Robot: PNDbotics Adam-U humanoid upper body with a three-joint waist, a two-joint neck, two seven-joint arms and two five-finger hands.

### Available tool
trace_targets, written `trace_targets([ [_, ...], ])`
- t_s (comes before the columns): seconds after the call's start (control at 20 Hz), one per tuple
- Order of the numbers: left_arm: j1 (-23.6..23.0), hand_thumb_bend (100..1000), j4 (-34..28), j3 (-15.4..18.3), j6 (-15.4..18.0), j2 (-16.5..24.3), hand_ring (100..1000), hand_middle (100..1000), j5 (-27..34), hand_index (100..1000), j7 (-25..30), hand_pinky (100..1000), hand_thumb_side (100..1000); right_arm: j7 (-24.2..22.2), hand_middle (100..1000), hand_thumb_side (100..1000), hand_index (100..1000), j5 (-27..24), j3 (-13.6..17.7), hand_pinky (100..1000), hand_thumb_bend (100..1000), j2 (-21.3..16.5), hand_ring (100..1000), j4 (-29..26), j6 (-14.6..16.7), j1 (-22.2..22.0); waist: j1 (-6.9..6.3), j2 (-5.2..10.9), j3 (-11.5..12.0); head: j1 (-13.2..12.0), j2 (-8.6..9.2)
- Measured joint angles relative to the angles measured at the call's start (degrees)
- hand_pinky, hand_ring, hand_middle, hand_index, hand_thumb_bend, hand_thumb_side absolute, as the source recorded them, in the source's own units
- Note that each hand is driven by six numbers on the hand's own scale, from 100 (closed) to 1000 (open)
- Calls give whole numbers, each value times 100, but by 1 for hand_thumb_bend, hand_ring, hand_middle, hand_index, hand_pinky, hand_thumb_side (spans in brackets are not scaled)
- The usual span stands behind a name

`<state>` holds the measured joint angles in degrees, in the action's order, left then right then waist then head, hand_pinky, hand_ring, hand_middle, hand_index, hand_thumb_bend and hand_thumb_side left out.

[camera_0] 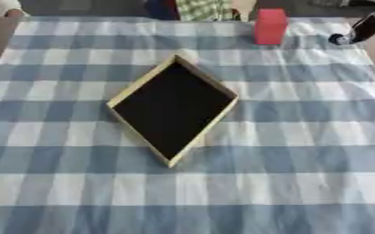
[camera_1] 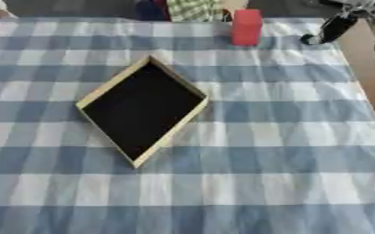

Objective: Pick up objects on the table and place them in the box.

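Note:
A red block point(camera_0: 270, 26) stands upright near the far edge of the table, right of centre. The box point(camera_0: 142, 82) is a shallow tray with a pale wooden rim, turned like a diamond in the middle of the table; only its black floor shows inside. My right hand point(camera_0: 365, 26) comes in from the upper right corner as a black shape with a silver band behind its black tip. It hangs just above the cloth, about a hand's width to the right of the red block and apart from it. My left hand shows in neither view.
A blue and white checked cloth point(camera_0: 302, 183) covers the table. Along the right side the cloth ends and a bare brown strip of table point(camera_1: 366, 59) shows.

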<state>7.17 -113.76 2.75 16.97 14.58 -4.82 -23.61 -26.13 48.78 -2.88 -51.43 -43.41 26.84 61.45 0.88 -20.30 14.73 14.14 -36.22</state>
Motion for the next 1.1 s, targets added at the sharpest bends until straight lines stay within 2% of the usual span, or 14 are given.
trace_targets([
  [0.55,43,100,0,-2,-8,4,666,590,30,629,19,676,733,-18,971,100,995,50,-176,994,303,309,986,100,-134,223,84,19,44,13,-1],
  [1.1,94,100,0,-3,-11,7,665,589,32,627,53,675,739,187,976,100,1000,521,-170,999,295,539,992,294,-177,415,171,-37,152,112,60],
])
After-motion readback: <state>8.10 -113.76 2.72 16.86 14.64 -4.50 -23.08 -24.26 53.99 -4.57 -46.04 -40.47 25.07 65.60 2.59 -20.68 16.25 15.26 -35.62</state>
